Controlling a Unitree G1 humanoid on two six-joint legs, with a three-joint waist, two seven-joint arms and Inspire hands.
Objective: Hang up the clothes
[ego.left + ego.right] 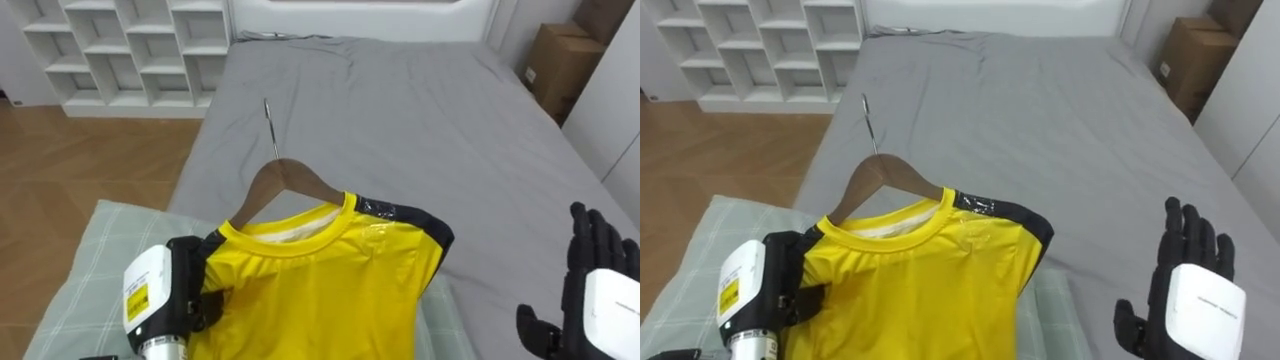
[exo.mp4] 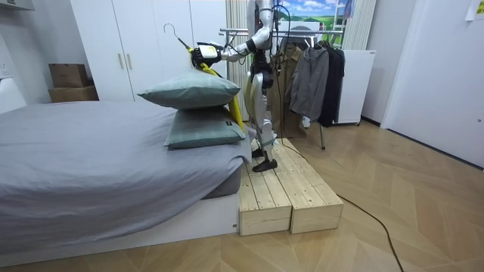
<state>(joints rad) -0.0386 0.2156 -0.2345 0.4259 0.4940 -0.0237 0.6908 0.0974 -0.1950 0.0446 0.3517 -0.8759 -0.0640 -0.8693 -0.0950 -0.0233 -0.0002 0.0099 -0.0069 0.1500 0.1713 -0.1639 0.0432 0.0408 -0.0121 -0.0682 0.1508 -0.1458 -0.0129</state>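
Note:
A yellow shirt (image 1: 320,290) with black shoulder trim hangs on a wooden hanger (image 1: 290,180) whose metal hook (image 1: 270,125) points away from me. My left hand (image 1: 190,285) is shut on the shirt's shoulder and the hanger's end, holding both up over the bed. My right hand (image 1: 590,290) is raised at the lower right, open, fingers straight, touching nothing. In the room view the hanger and yellow shirt (image 2: 219,79) are held out above the stacked pillows, and I stand on a wooden platform (image 2: 283,193) at the bed's end.
A grey bed (image 1: 420,110) stretches ahead, with pale green pillows (image 1: 90,270) under the shirt. White cubby shelves (image 1: 125,50) stand at the far left, a cardboard box (image 1: 562,65) at the far right. A clothes rack with dark garments (image 2: 314,75) stands behind me.

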